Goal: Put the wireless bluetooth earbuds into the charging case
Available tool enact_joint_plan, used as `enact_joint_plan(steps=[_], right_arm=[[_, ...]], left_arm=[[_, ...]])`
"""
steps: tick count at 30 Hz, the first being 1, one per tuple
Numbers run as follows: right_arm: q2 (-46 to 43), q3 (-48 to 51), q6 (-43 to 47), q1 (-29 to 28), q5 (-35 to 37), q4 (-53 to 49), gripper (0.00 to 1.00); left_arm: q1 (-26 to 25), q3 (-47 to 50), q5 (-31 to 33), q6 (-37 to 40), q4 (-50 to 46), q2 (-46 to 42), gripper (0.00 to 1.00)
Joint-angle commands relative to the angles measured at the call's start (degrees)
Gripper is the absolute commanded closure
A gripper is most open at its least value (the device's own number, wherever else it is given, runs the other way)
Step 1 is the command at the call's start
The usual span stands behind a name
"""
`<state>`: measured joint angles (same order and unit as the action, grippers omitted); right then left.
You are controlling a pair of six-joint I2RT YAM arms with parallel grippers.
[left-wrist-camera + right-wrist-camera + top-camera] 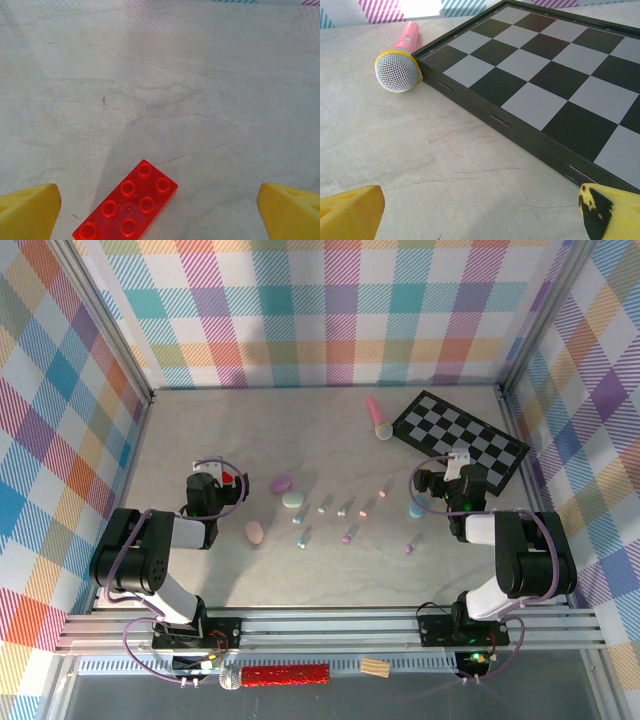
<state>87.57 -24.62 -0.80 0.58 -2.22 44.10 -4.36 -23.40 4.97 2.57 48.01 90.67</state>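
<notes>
A pale grey, stone-look table point(200, 430) sat inside walls of pastel plaid. The wireless bluetooth earbuds point(345, 508) lay loose on it, scattered in a rough band just right of a mint case point(292, 500), with none inside any case. A purple case point(282, 483) lay just behind the mint case. A pink case point(255, 532) sat near its front left, and a blue case point(416, 510) well to its right, past the buds. Far behind and right of the mint case, a pink toy microphone point(397, 67) lay just beside the corner of a chessboard point(545, 75). Left of the mint case, the left gripper point(160, 212) had its yellow fingers point(30, 212) spread wide, and a red toy brick point(127, 205) lay untouched between them. The right gripper point(480, 215), by the blue case, also held its jaws wide apart, gripping nothing.
</notes>
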Motion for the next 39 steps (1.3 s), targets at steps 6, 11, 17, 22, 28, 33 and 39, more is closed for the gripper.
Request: enact_joint_plan(steps=[6, 11, 17, 22, 28, 33, 39], right_arm=[[0.28, -0.08, 0.18, -0.27, -0.51, 1.17, 0.01], [0.06, 0.34, 0.17, -0.30, -0.24, 1.81, 0.01], [-8.91, -0.27, -0.98, -0.40, 3.15, -7.09, 0.01], [-19.42, -3.86, -2.63, -1.13, 5.05, -21.73, 0.01], [-30.31, -8.51, -8.45, -3.30, 1.00, -38.72, 0.01], [-35.88, -9.18, -14.17, -8.62, -8.04, -45.88, 0.01], [-35.66, -9.72, -19.94, -19.98, -13.95, -48.24, 0.01]], left_arm=[[0.58, -0.70, -0.69, -0.41, 0.42, -0.06, 0.00], [0.58, -0.42, 0.76, -0.72, 0.74, -0.47, 0.00], [-0.61, -0.36, 5.15, -1.08, -6.07, -9.54, 0.00], [-4.21, -2.53, 11.38, -0.55, -18.21, -21.62, 0.00], [-11.08, -10.43, 13.42, -4.28, -40.19, -30.87, 0.00], [-18.76, -19.66, 14.00, -5.26, -62.63, -32.83, 0.00], [-25.07, -27.02, 13.12, -19.91, -84.40, -29.22, 0.00]])
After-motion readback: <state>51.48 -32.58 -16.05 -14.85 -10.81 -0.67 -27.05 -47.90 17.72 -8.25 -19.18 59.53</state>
